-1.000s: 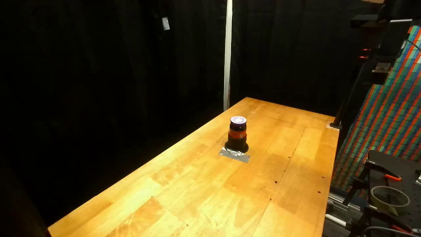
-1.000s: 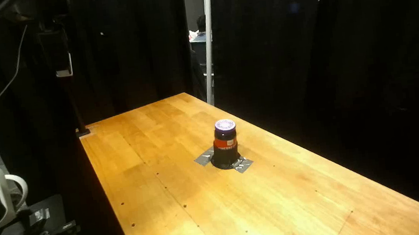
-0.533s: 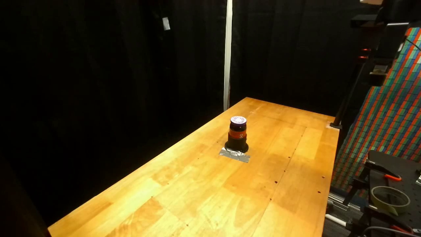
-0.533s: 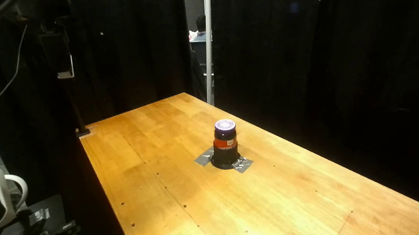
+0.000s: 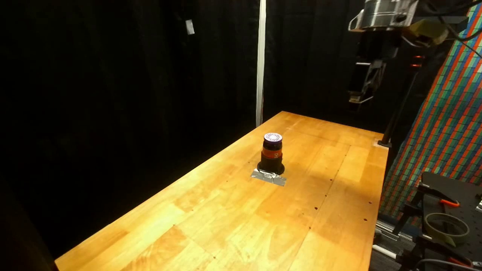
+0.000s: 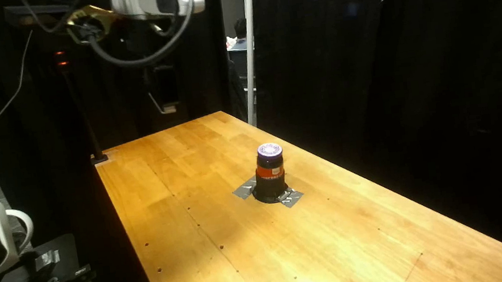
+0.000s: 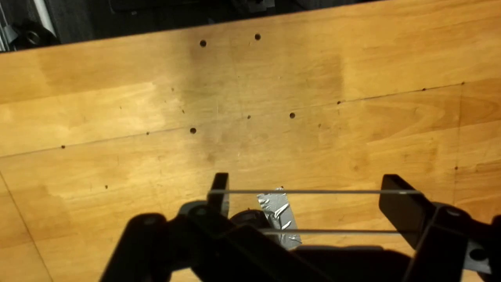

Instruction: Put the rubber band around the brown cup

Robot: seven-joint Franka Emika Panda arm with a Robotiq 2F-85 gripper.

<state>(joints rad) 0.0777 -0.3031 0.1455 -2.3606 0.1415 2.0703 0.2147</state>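
Observation:
The brown cup is a small dark cylinder with an orange-red band and a white-purple top. It stands upright on the table in both exterior views (image 5: 272, 153) (image 6: 270, 172). In the wrist view only part of its dark base (image 7: 250, 216) shows, behind the left finger. My gripper (image 7: 305, 186) is open, with its fingers wide apart. The rubber band (image 7: 332, 192) is stretched around both fingers as two thin straight lines. In an exterior view my gripper (image 5: 357, 101) hangs well above the table, beyond the cup and apart from it. It also shows in an exterior view (image 6: 166, 107).
Grey tape (image 5: 269, 177) lies on the wooden table (image 5: 226, 210) at the cup's base. A thin black post (image 5: 391, 120) stands at a far table corner. A side cart with a tape roll (image 5: 447, 227) is beside the table. Dark curtains and a white pole (image 6: 249, 51) stand behind.
The arm has swung in over the table and come lower, nearer the cup. The gripper moved left in an exterior view and right in an exterior view. The cup has not moved.

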